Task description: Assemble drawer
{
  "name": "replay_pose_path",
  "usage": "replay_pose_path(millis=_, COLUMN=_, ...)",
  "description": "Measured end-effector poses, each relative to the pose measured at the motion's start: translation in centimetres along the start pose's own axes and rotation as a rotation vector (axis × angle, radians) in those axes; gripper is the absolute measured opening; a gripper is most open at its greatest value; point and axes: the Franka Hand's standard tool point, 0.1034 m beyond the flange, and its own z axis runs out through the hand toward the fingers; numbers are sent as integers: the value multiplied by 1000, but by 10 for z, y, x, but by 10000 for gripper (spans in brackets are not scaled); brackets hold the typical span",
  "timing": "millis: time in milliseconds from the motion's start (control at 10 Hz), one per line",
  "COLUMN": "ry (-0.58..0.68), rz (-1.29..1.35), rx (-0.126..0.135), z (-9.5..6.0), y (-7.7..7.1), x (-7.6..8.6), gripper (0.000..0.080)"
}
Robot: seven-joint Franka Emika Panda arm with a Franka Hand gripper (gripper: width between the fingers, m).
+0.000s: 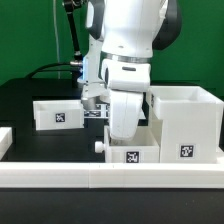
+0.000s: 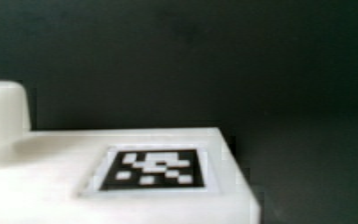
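- Plastic, white and hard-looking, makes up the whole drawer kit. The tall boxy white plastic casing (image 1: pixel 183 120) stands at the exterior view's right, and a small rectangular white plastic tray (image 1: pixel 132 153) sits just beside it. A second white plastic tray (image 1: pixel 58 113) lies well apart at the exterior view's left. All three rest on the black desk (image 1: pixel 50 145), behind the low white border wall (image 1: pixel 60 178).
- I judge these parts light, stiff and hollow, with thin walls and smooth, rather slippery faces. They should not bend under a pinch, but could skid on the desk if nudged.
- For a tray I would take hold across one thin side wall. The stubby round white knob (image 1: pixel 98 147) on the near tray looks too small and rounded to grip securely.
- The casing is open-topped and square-edged, so I would grip its upper rim, as the body seems too wide to span.
- Black-and-white square tags (image 2: pixel 155 168) lie flat on the faces. The wrist view, which is blurred, shows one next to a rounded knob, though I cannot say which tray it belongs to.
- The bulky white robot arm (image 1: pixel 130 50) hides the jaws, and the wrist view shows no fingers. I cannot tell whether they are released or clenched.
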Motion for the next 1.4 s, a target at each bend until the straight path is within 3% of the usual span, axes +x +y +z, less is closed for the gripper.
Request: replay_pose_path(millis=1400, ry=-3, rz=-81, rx=-1, z=0, y=-4, x=1, gripper=42)
